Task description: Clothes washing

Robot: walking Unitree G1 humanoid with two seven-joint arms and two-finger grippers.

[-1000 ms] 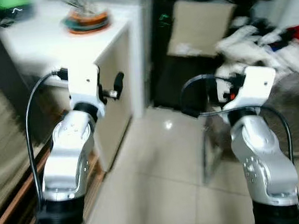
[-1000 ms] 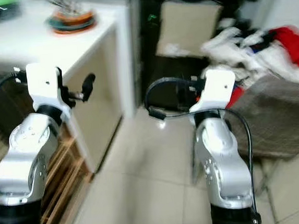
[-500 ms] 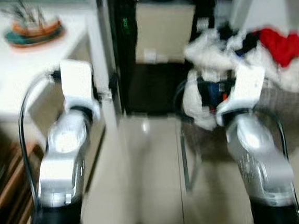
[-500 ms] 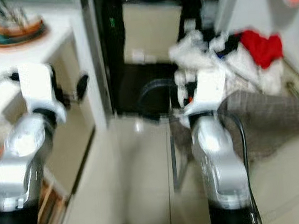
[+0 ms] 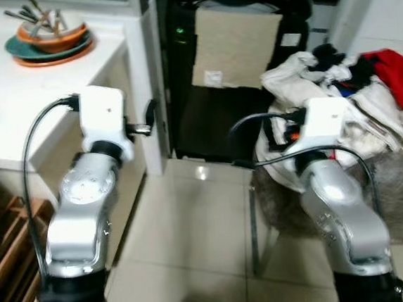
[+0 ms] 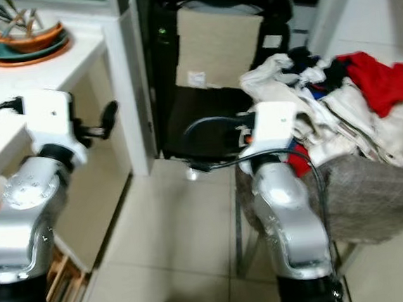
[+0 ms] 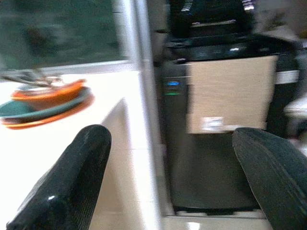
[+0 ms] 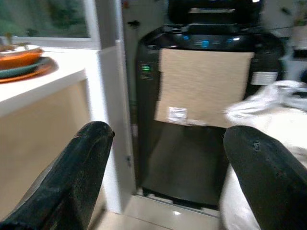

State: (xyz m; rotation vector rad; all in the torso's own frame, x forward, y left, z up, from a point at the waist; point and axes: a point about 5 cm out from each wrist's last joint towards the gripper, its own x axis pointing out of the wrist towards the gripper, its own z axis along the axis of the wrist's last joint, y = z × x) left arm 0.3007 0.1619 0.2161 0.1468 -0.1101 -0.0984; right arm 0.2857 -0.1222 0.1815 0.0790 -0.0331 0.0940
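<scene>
— Where are the clothes compared with the washing machine (image 5: 240,70)?

— The pile of clothes (image 5: 356,105) lies on a grey chair (image 6: 378,192) just to the right of it, touching nothing of the robot.

— And the grippers?

— The right gripper (image 8: 168,167) is spread wide and empty, pointing at the machine, with the pile beside it. The left gripper (image 7: 168,177) is also wide open and holds nothing, near the white counter (image 5: 20,96) left of the machine.

The head cameras look forward and down over both arms at the tiled floor (image 5: 193,215). Each wrist camera faces level along its spread fingers (image 7: 67,191). All views share the black machine (image 8: 206,139) straight ahead and the white counter (image 6: 12,79) on the left.
</scene>
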